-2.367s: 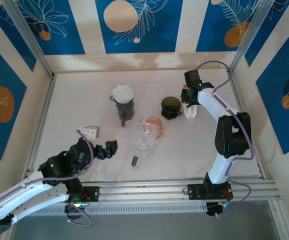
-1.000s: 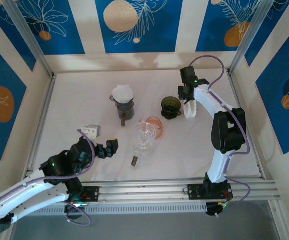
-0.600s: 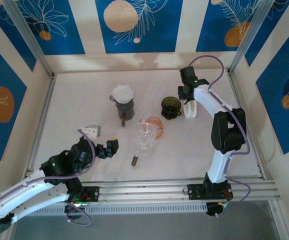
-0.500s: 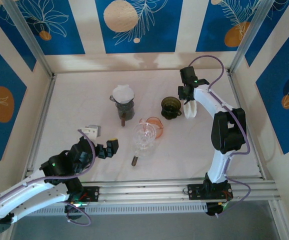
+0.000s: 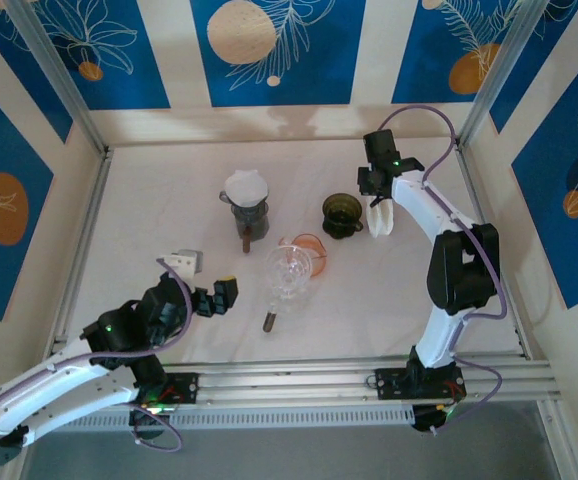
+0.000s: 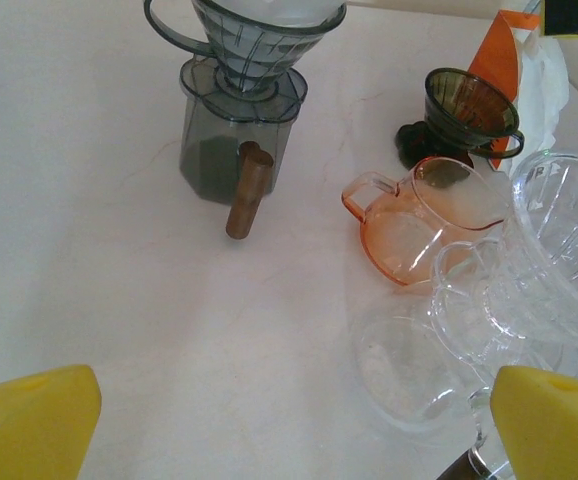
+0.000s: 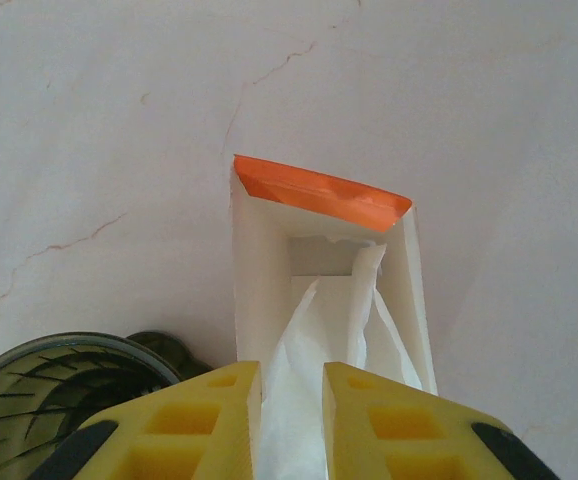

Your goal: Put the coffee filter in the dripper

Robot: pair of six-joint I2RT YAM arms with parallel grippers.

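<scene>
Pinches the white coffee filter (image 7: 314, 320) between the fingers (image 7: 209, 410) of the right end effector (image 7: 291, 378) at the mouth of the orange-edged holder (image 7: 319, 195), just beside the dark green dripper (image 7: 49, 380) on the table (image 7: 119, 120), and holds the left end effector (image 6: 291, 425) released, empty, near the clear glass pitcher (image 6: 529, 250).

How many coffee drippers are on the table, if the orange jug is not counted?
3. A grey dripper at the back, with a filter in it; a dark green dripper to its right; a clear glass dripper in the middle.
</scene>
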